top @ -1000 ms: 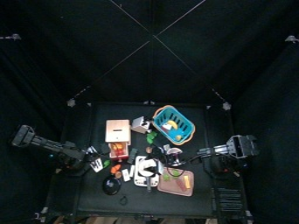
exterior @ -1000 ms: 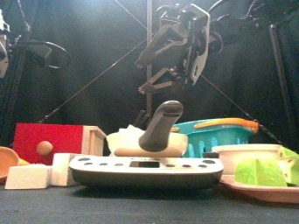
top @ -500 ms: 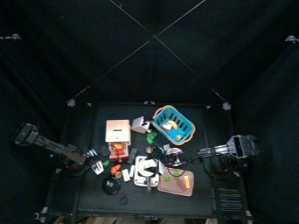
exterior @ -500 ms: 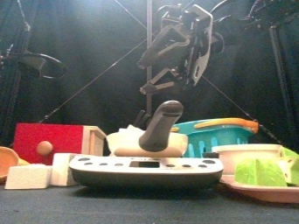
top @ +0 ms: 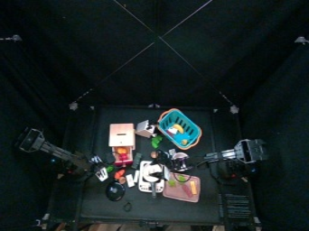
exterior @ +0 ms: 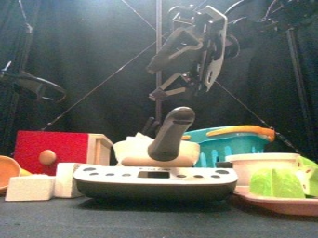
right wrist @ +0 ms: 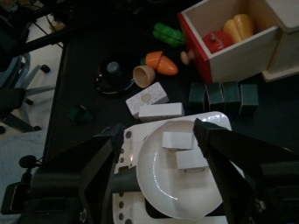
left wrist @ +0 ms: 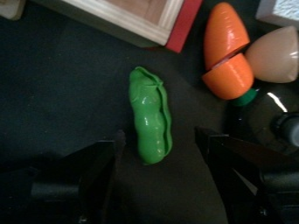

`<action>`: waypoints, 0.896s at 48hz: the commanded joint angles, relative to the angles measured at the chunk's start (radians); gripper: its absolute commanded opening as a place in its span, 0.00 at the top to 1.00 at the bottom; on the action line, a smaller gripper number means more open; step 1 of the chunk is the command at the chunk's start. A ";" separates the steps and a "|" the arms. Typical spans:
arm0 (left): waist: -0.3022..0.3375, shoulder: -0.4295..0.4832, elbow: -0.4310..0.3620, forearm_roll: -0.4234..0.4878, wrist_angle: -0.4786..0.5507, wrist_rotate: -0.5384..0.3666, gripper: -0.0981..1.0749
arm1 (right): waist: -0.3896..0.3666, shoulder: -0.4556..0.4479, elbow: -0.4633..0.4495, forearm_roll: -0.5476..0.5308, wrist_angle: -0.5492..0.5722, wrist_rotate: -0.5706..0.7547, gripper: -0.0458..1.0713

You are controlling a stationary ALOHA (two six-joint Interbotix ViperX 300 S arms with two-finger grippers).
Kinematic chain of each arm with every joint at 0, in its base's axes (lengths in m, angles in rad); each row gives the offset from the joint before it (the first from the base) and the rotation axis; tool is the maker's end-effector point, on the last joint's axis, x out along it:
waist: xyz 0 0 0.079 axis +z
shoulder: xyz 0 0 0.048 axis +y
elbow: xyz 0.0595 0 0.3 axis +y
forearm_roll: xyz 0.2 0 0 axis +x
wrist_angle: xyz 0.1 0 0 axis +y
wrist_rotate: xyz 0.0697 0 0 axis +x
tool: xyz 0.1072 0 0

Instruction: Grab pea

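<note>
**Guide:** Left wrist view puts the pea pod (left wrist: 151, 116) directly ahead of your left gripper (left wrist: 158, 166). Its jaws stand spread wide with nothing between them, one to each side of the pod's nearer end. The pod lies flat on the black table (left wrist: 59, 96), lengthwise along your line of approach.

**Operator:** What sits around it?

**Guide:** A toy carrot (left wrist: 228, 52) lies close on one side, with a pale egg-shaped piece (left wrist: 275, 54) just beyond it. A red-edged wooden box (left wrist: 135, 17) sits past the pod's far end. The pod touches none of them.

**Operator:** How should you take it?

**Guide:** You should come straight down, keeping the pod centred between the jaws, and close across its narrow width near the middle. Stay clear of the carrot side so that jaw does not nudge it.

**Operator:** And the other arm?

**Guide:** Your right gripper (right wrist: 158, 162) hangs above the white tray (right wrist: 176, 166), jaws apart and holding nothing.
</note>
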 commanded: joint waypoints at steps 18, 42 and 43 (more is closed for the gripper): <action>0.011 0.107 -0.014 0.038 -0.063 -0.002 0.10 | -0.002 -0.028 -0.008 0.000 -0.011 -0.002 0.10; 0.011 0.118 -0.026 0.055 -0.061 -0.002 0.32 | -0.002 -0.021 -0.006 0.000 -0.012 -0.002 0.10; 0.011 0.117 -0.026 0.055 -0.060 0.000 0.32 | -0.002 -0.023 -0.006 0.000 -0.011 -0.002 0.10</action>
